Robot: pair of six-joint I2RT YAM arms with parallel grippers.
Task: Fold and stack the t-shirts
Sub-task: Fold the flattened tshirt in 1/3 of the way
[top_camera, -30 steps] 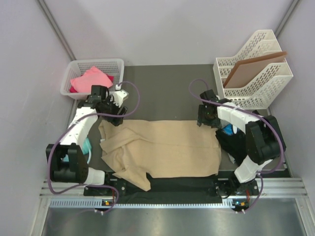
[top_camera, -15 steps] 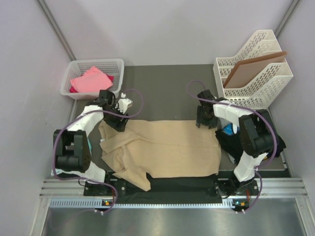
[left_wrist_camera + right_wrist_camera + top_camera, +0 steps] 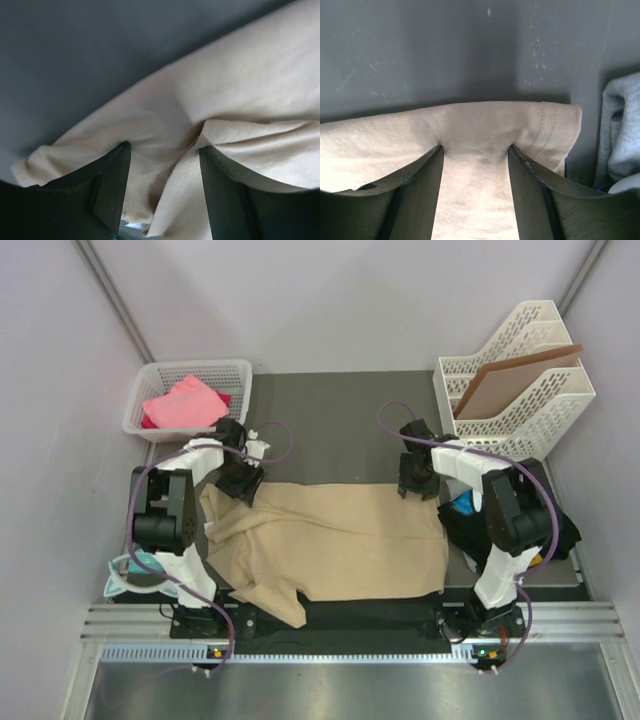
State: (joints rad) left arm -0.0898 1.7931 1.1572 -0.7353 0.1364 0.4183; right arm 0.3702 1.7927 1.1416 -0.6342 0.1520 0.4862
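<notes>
The large tan t-shirt (image 3: 340, 540) lies spread on the dark table, its left side rumpled and folded over. My left gripper (image 3: 241, 481) is down on its far left corner; in the left wrist view (image 3: 162, 150) its jaws stand apart with bunched tan cloth (image 3: 165, 125) between them. My right gripper (image 3: 415, 483) is down on the far right corner; in the right wrist view (image 3: 475, 147) its jaws stand apart over the cloth, left of the stitched hem (image 3: 485, 125). A pink shirt (image 3: 183, 402) lies in the basket. Black and blue shirts (image 3: 470, 520) lie piled at the right.
A white basket (image 3: 190, 367) stands at the back left. A white file rack (image 3: 520, 420) holding a brown board (image 3: 515, 378) stands at the back right. A teal round object (image 3: 130, 568) lies beside the left arm's base. Grey cloth (image 3: 620, 130) lies right of the hem.
My left gripper has come down onto the shirt's far left corner, and the left arm has folded inward, uncovering the teal object. The right gripper has barely moved.
</notes>
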